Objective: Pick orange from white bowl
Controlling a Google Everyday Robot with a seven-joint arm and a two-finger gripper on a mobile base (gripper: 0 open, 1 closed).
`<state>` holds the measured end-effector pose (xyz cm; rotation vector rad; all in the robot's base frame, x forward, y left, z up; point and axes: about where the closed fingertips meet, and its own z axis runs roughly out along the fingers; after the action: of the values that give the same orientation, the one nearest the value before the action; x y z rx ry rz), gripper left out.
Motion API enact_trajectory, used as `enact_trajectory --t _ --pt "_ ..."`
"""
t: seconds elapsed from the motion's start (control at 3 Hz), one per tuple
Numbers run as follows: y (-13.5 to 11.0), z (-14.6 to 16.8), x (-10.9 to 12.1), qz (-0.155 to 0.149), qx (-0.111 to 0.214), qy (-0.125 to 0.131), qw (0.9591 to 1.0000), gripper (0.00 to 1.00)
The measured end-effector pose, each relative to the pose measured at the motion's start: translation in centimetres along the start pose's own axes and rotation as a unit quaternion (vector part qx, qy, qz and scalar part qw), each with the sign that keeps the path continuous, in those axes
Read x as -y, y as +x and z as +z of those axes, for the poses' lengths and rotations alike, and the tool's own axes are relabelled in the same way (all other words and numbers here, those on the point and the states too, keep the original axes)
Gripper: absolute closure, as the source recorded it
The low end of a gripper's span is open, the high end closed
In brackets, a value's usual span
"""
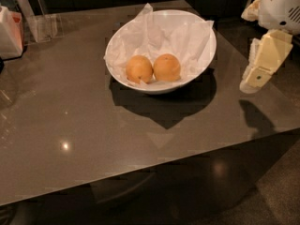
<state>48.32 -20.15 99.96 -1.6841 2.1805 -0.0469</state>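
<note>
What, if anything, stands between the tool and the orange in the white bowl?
The tool hangs right of the white bowl, over the table edge. Only the bowl's right wall and its tissue paper lie between it and the orange; from above nothing covers it. The paler fruit sits on the orange's far side.

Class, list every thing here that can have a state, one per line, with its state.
white bowl: upright on the table, lined with tissue paper
orange: ungrasped, lying in the white bowl
paler fruit: in the bowl, beside the orange
gripper: hovers by the table's right edge, apart from the bowl
</note>
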Motion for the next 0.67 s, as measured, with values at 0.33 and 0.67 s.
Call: enact_trajectory --t 0.33,0.67 --pt "-0.3 -0.3 0.3 -0.002 0.004 0.008 1.0 0.0" --pt "-1.7 1.8 1.1 0.008 0.037 -0.014 0.9992 0.0"
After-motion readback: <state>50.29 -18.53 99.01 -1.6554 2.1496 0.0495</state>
